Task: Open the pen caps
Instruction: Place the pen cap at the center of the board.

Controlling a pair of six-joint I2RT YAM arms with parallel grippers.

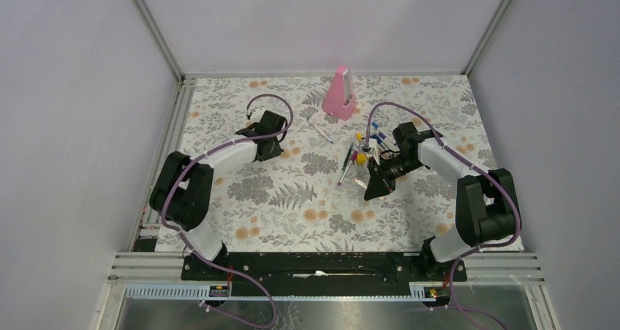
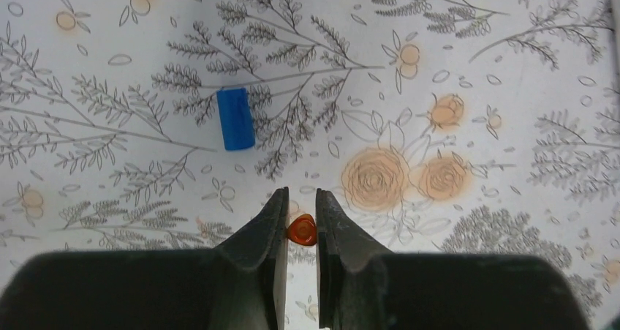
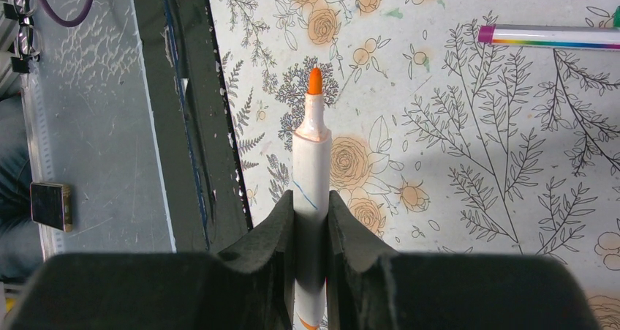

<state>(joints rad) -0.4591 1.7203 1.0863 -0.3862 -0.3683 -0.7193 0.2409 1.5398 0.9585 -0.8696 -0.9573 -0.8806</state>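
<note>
**Orange cap and its marker, one in each grip**

The flat worktop [image 1: 292, 205] carries a smooth print of grey ferns and orange roses. A pink wedge [image 1: 340, 93] stands at the far side, and a jumble of thin pens [image 1: 360, 158] lies right of centre. My right fingers [image 3: 281, 224] are clamped on a round white marker barrel [image 3: 310, 162], its pointed orange nib [image 3: 314, 81] bare. My left fingers [image 2: 276, 216], left of centre, pinch a glossy orange cap [image 2: 302, 231], seen end-on. A stubby blue cap [image 2: 235, 118], a plain cylinder, lies on its side just beyond them.

Orange cap [image 2: 301, 230] mostly hidden inside left pincer [image 2: 301, 195]; orange marker [image 3: 311, 147], lower barrel hidden inside right pincer [image 3: 311, 198].
</note>
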